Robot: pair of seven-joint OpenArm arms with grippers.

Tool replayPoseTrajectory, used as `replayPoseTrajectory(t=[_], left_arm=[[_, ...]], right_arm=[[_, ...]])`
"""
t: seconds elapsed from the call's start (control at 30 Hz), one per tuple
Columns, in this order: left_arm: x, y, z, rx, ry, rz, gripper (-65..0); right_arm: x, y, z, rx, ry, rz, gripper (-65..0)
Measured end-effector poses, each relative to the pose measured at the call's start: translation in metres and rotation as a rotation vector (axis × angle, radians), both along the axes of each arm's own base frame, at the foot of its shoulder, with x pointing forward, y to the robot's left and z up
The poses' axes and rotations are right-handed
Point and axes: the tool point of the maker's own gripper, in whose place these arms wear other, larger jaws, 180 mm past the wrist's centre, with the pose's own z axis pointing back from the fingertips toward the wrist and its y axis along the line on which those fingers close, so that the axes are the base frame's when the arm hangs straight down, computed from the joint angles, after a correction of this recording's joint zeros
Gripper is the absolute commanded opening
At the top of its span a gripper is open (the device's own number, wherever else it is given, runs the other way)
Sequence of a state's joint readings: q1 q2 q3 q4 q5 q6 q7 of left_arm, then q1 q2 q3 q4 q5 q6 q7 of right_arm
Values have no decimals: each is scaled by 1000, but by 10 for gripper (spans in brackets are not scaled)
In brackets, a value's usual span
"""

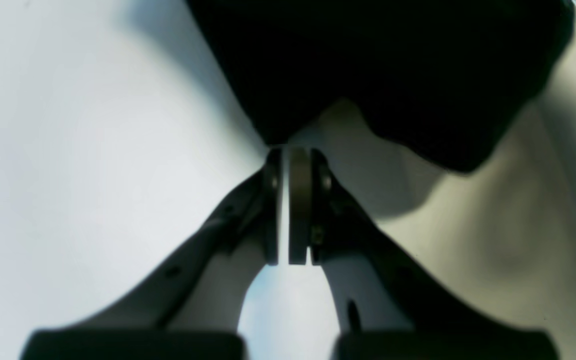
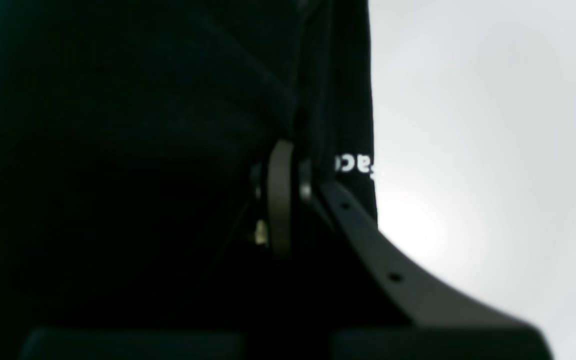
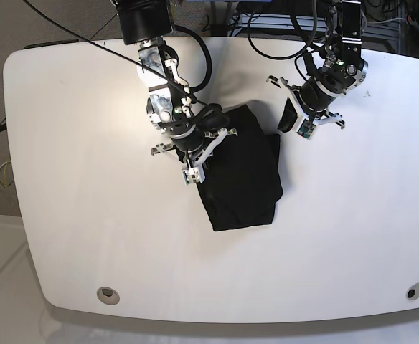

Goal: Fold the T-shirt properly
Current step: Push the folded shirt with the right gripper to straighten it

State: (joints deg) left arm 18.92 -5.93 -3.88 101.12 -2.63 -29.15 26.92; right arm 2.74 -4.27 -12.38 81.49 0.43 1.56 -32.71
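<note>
Both arms reach down over the white table (image 3: 73, 215). The right gripper (image 2: 282, 200) is closed, its fingers pressed together against the T-shirt (image 3: 242, 172), at the shirt's left edge in the base view. The left gripper (image 1: 293, 200) is closed on nothing, just beside the shirt's upper right corner.

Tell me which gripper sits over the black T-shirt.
The right gripper: it overlaps the T-shirt at its edge. The left gripper sits beside the cloth over bare white table.
</note>
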Motion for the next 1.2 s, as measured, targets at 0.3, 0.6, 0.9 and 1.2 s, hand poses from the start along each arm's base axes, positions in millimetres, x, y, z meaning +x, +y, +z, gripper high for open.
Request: replayPoseTrajectory(t=[0.3,0.6,0.9,1.2], left_arm=[[6,37,4,53,-14,66,-650],[21,53,15,89,-54,70,-650],[26,55,12,89,-47,72,-650],[28,54,14,86,-55,70,-650]], right_arm=[[10,1,-2,-4,-6,2,-650],[15,-9,-2,-11,1,-78,-650],[20,-20,-2,-28,4,-134,-650],[23,-40,-4,-17,23,-220,-650]])
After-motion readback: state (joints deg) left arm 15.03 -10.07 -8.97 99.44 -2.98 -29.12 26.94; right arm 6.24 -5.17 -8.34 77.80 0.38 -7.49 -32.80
